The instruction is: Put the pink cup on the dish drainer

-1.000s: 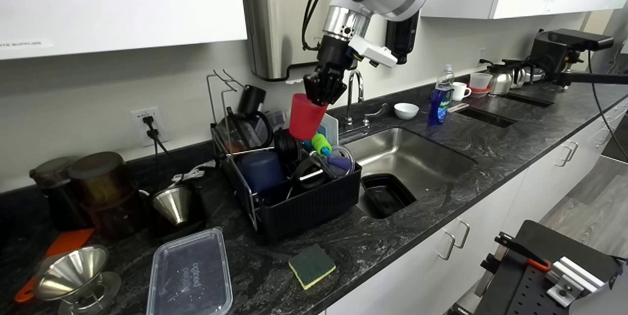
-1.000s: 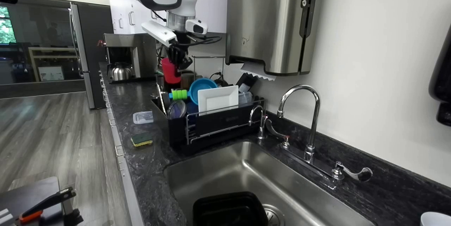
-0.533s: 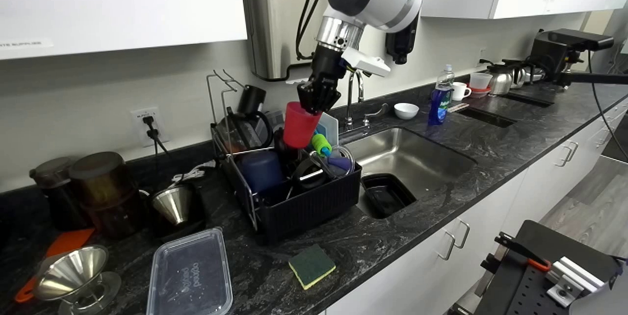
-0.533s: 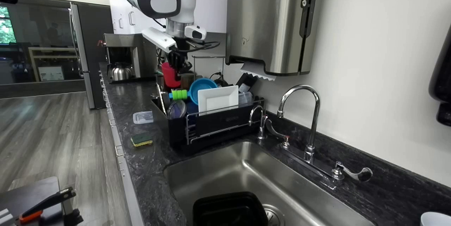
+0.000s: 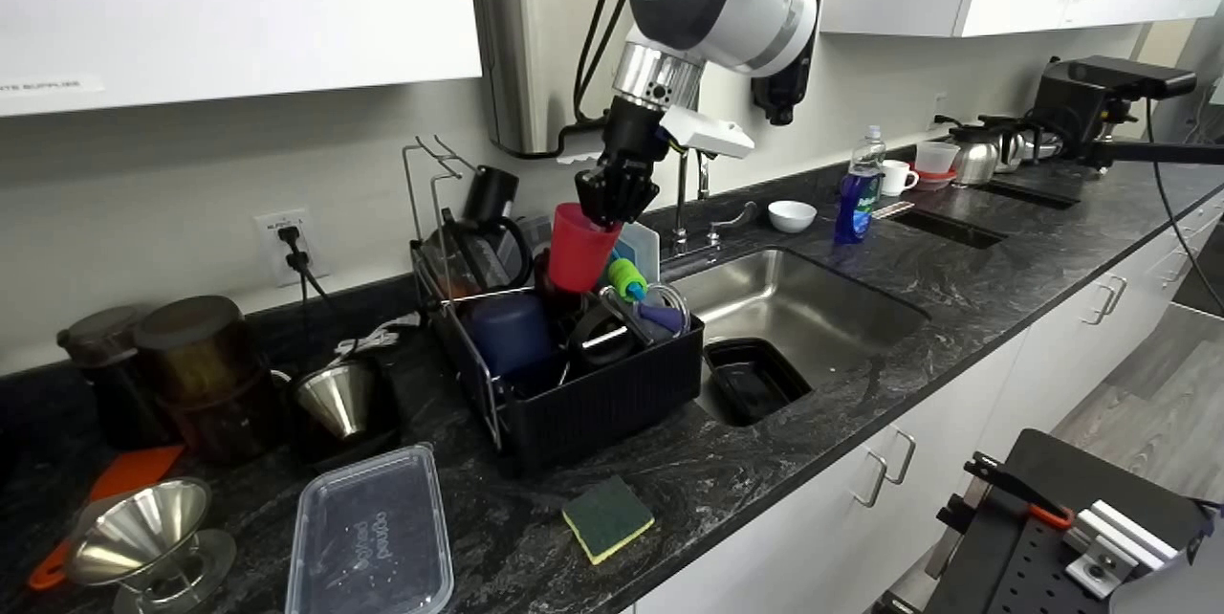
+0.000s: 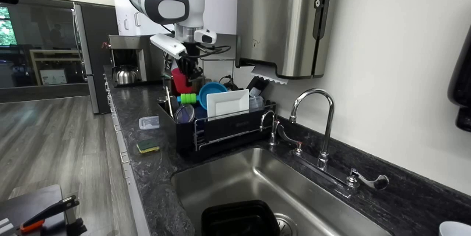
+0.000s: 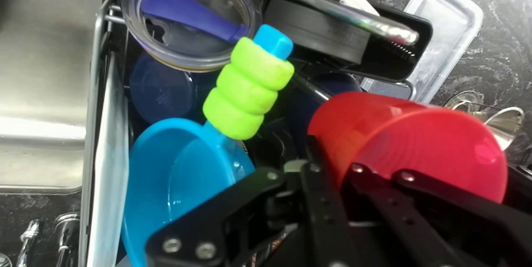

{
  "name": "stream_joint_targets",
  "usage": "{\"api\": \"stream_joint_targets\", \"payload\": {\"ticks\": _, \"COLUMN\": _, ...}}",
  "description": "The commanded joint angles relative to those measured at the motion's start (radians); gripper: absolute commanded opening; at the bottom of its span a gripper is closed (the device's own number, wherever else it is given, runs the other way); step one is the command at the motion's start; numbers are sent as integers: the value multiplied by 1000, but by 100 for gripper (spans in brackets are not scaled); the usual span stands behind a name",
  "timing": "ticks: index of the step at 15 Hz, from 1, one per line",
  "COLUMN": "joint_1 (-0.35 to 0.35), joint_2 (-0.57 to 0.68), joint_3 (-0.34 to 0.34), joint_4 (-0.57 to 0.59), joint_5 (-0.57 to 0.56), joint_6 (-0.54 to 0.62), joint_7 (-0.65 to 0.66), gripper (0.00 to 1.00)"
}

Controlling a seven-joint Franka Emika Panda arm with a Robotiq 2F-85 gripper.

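The pink cup (image 5: 579,251) is tilted, low over the dish drainer (image 5: 604,413), among the things in it. It also shows in an exterior view (image 6: 181,82) and in the wrist view (image 7: 351,119), with its mouth towards the camera side. My gripper (image 5: 606,207) is shut on the cup's wall near the rim. In the wrist view the gripper (image 7: 330,165) has one finger outside the wall and the other at the inside. The drainer is black with a wire frame; its side shows in an exterior view (image 6: 239,125). I cannot tell whether the cup's base touches anything below.
The drainer holds a blue strainer (image 7: 174,167) with a green grip (image 7: 245,88), a white plate (image 6: 228,103), a dark blue cup (image 5: 510,332) and a glass carafe (image 5: 467,255). A metal sink (image 5: 813,308) and faucet (image 6: 327,125) stand beside it. A steel dispenser (image 6: 283,22) hangs above.
My gripper and the pink cup have moved down towards the drainer's contents, with a small sideways shift. The gripper has stayed shut on the cup. The other things have hardly moved.
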State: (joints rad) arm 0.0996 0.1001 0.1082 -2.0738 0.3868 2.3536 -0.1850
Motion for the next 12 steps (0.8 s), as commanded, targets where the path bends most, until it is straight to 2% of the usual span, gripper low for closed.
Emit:
{"api": "stream_joint_targets", "payload": {"ticks": 1, "joint_1": -2, "joint_2": 14, "joint_3": 9, "joint_4": -12, "joint_5": -14, "joint_6": 44, "joint_7": -23, "gripper": 1}}
{"api": "stream_joint_targets", "payload": {"ticks": 12, "joint_1": 15, "joint_2": -57, "joint_3": 31, "joint_4": -15, "joint_5": -32, "joint_6": 48, "joint_7": -23, "gripper": 1}}
